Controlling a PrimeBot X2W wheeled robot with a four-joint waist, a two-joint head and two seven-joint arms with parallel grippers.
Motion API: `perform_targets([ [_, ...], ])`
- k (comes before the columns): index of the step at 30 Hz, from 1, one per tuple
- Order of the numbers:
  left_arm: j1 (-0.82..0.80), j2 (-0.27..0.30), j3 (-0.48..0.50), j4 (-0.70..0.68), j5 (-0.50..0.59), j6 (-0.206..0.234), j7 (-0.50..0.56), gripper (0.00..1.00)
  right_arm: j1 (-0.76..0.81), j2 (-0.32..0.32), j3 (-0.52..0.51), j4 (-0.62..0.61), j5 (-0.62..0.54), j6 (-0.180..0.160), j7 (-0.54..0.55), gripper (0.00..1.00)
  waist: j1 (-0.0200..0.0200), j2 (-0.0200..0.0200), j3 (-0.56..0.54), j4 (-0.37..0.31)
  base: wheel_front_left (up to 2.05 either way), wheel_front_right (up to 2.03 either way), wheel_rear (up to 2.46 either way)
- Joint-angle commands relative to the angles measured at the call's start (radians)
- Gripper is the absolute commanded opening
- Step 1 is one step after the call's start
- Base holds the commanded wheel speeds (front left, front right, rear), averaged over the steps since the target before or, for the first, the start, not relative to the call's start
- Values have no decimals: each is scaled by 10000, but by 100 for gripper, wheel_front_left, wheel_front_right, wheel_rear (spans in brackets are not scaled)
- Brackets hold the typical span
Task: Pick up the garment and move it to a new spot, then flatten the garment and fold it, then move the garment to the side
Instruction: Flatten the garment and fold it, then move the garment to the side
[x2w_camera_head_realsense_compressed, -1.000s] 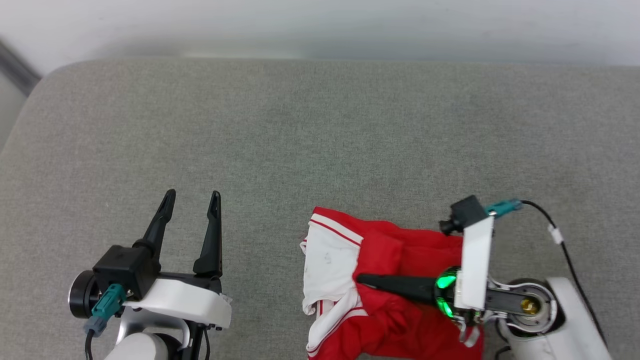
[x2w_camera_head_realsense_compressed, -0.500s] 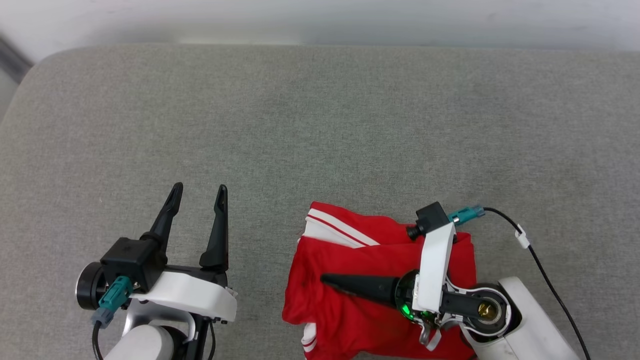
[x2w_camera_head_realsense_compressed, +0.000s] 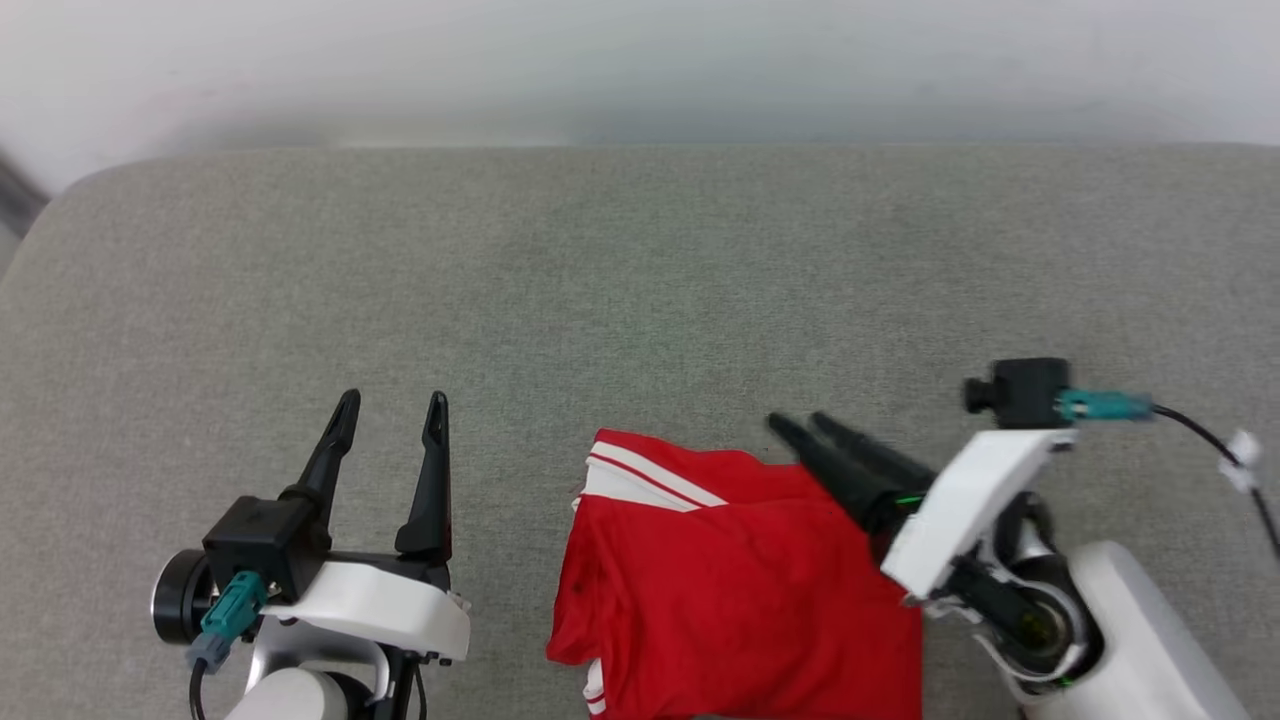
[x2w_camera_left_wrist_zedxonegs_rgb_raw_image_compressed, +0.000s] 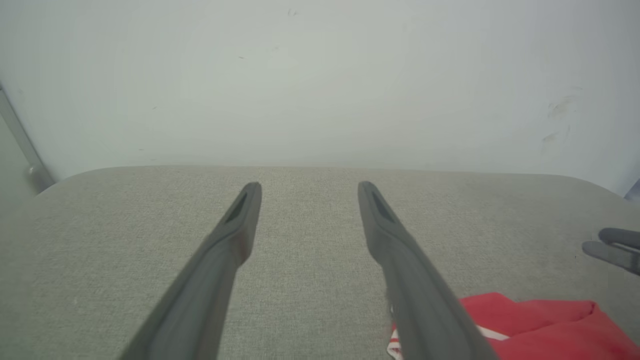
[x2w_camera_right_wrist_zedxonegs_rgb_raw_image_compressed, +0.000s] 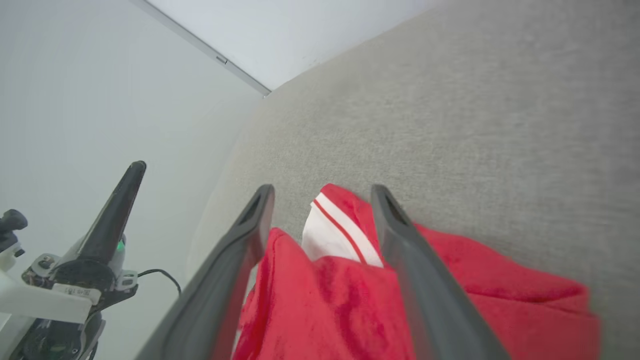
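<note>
Grey cushion (x2w_camera_head_realsense_compressed: 640, 280), garment (x2w_camera_head_realsense_compressed: 740, 590); wrist-view wall scuffs (x2w_camera_left_wrist_zedxonegs_rgb_raw_image_compressed: 560, 107)

Over the last second: right gripper (x2w_camera_head_realsense_compressed: 797, 421) lay across the garment (x2w_camera_head_realsense_compressed: 730, 590) with fingers together; it is now lifted off the cloth, fingers apart, tips at the garment's far edge. Red panel has come over the white sleeve (only a striped white strip (x2w_camera_head_realsense_compressed: 640, 482) shows, far-left corner). Head camera shifted slightly.

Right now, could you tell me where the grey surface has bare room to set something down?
Bare: the far half of the grey surface up to the wall, and the strip between the left gripper and the garment. Crowded: near right, the right gripper over the garment.
</note>
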Motion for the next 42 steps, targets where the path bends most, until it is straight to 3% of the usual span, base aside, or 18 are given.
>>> perform_targets([
  [1,103,3,25,3,-8,50,-49,100,52,-111,-100,-39,-120,-4,-118,100,0,0,-80,-86,0,0,0],
  [11,673,73,49,11,4,300,-117,100,1352,-673,-2823,-353,-3225,-3,-2685,100,0,0,-674,-600,0,0,0],
  [17,1044,-27,145,129,145,451,-242,100,2144,-319,-4023,-1253,-5478,-4,-3499,100,0,0,-982,-767,0,0,0],
  [21,1329,-174,262,318,242,319,-322,100,2784,41,-4158,-1963,-6779,-4,-3711,100,0,0,-1253,-737,0,0,0],
  [27,1954,-306,584,516,437,274,-381,100,3663,495,-3892,-2892,-7527,-4,-3636,100,0,0,-1577,-659,0,0,0],
  [42,2454,-987,1363,672,1137,-495,-391,100,4477,924,-3760,-3925,-7829,-4,-3060,100,0,0,-1637,-557,0,0,0],
])
